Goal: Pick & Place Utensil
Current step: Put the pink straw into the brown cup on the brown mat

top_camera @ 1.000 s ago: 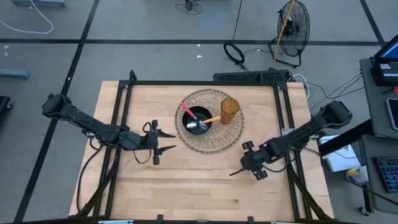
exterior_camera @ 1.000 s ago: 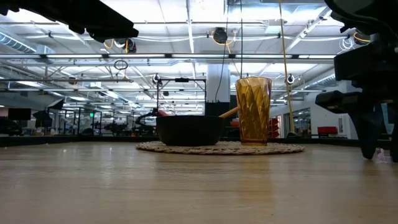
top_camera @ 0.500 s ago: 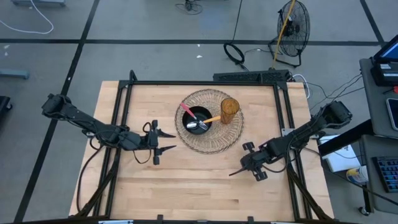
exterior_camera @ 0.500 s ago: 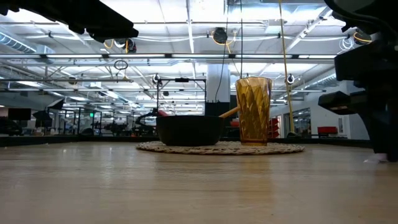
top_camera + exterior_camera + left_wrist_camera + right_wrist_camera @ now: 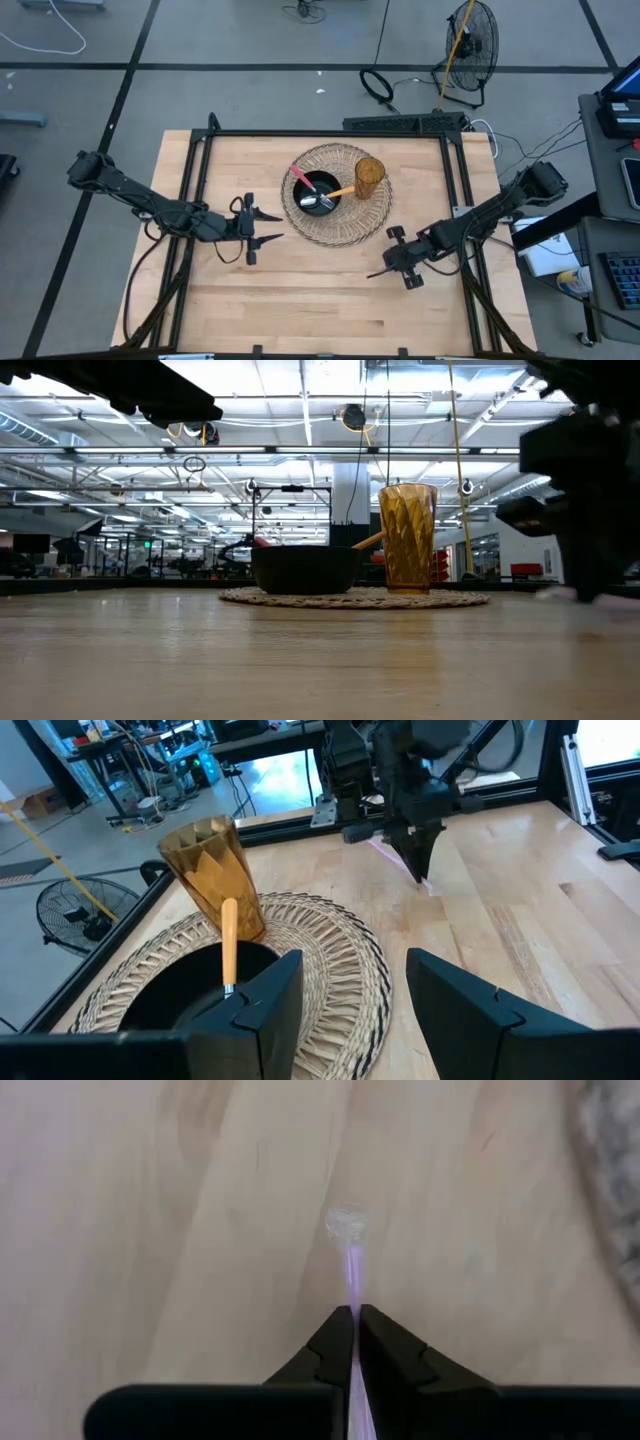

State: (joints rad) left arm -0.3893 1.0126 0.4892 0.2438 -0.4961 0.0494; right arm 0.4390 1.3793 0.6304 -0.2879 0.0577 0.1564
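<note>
Gripping the purple utensil (image 5: 351, 1280) tight in the right gripper (image 5: 355, 1320), needing a level lift toward the bowl (image 5: 320, 192); left gripper (image 5: 262, 226) waiting open.

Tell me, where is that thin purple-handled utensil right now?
The thin purple-handled utensil is pinched in the right end effector, low over the wooden table on its right side, just off the round woven placemat.

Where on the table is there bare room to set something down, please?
Bare wood lies along the near edge of the table, below both grippers. The middle is crowded: woven mat, black bowl, amber cup.
</note>
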